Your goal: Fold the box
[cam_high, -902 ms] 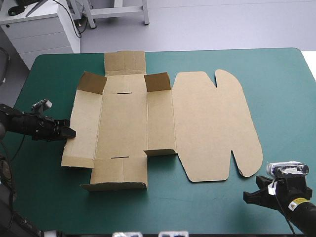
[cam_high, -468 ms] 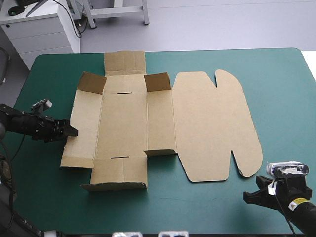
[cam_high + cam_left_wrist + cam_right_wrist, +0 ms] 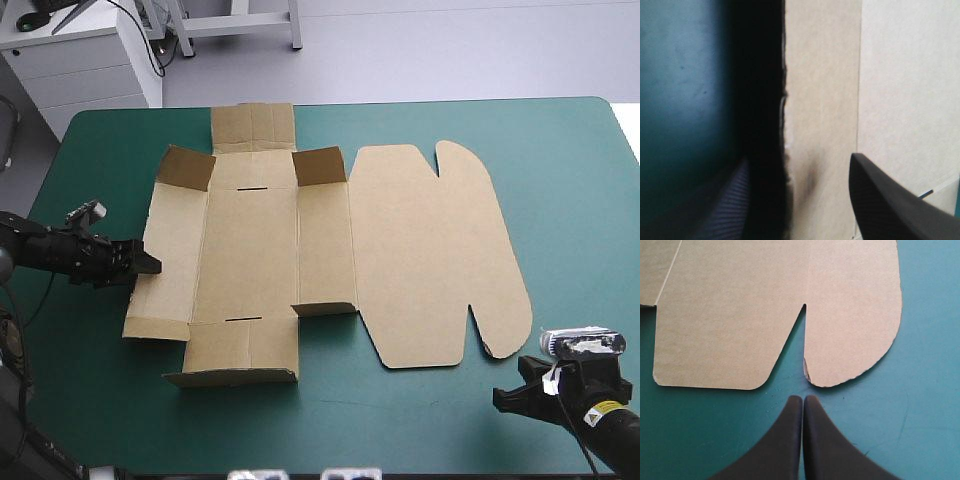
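The brown box (image 3: 300,250) lies flat on the teal-green cover (image 3: 560,200). At its 9 o'clock edge the left gripper (image 3: 148,263) straddles the side panel, fingers spread. The right gripper (image 3: 505,398), clenched on nothing, sits at its 5 o'clock. This looks like the first wall-fold: the next move calls for pinching that panel and swinging it upright.

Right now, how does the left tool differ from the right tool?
The left tool is open, its fingers either side of the box's left edge; the right tool is shut, its fingers meeting in a point. The left tool reaches the board; the right tool is over bare teal-green cover, just short of the lid's notched edge. Both have black fingers; neither grips the box.
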Controlling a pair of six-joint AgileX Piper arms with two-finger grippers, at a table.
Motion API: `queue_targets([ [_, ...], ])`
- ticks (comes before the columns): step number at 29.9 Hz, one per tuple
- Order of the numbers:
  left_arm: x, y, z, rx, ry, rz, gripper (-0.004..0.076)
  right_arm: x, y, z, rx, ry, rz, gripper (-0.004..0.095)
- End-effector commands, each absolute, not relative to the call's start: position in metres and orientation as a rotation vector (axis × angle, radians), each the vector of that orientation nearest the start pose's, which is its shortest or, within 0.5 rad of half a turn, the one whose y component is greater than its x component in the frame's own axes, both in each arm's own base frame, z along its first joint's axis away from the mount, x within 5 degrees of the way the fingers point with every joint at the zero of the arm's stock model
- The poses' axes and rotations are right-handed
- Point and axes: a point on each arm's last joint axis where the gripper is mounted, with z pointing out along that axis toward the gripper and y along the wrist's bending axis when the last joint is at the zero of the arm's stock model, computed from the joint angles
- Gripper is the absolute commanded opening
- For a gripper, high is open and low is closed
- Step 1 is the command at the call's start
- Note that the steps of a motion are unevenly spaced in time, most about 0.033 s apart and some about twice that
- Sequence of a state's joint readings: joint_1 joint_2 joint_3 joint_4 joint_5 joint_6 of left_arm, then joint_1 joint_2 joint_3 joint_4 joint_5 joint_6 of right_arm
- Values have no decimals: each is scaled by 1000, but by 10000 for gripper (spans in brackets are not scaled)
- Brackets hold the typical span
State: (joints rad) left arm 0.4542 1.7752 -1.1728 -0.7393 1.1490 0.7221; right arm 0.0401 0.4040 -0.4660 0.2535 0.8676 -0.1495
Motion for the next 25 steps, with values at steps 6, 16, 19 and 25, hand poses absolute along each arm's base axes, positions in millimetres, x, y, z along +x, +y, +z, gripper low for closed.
queue_targets([
  [6,326,68,235,-43,2650,-925,419,73,20,283,-114,2187,245,-4],
  [16,332,39,229,101,2695,-939,419,73,20,283,-114,2187,245,-4],
  [19,330,39,227,110,2729,-951,417,73,20,283,-114,2187,245,-4],
  [25,325,37,226,149,2757,-1012,280,73,20,283,-114,2187,245,-4],
])
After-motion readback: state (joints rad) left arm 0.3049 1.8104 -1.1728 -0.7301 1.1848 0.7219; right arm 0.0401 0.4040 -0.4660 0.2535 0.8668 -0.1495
